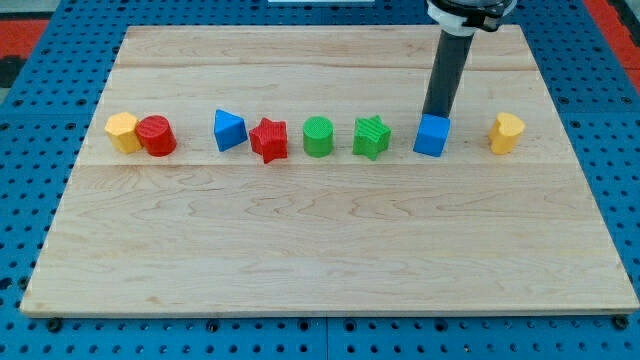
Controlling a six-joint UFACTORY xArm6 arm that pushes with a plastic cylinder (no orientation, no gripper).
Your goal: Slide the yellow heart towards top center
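My tip (434,114), a bare fingerless rod, touched the blue cube (431,136) at 12 o'clock; the yellow heart (506,133) sat apart near the board (320,260)'s right edge.

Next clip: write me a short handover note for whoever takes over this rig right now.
My tip sits just behind the blue cube, toward the view's top; contact can't be told.
The yellow heart lies at the right end of the block row, apart from the cube.
Done: nothing visible; the heart is in mid-board line.
Left: bring the tip below the heart, then push it up and leftward to top center of the board.
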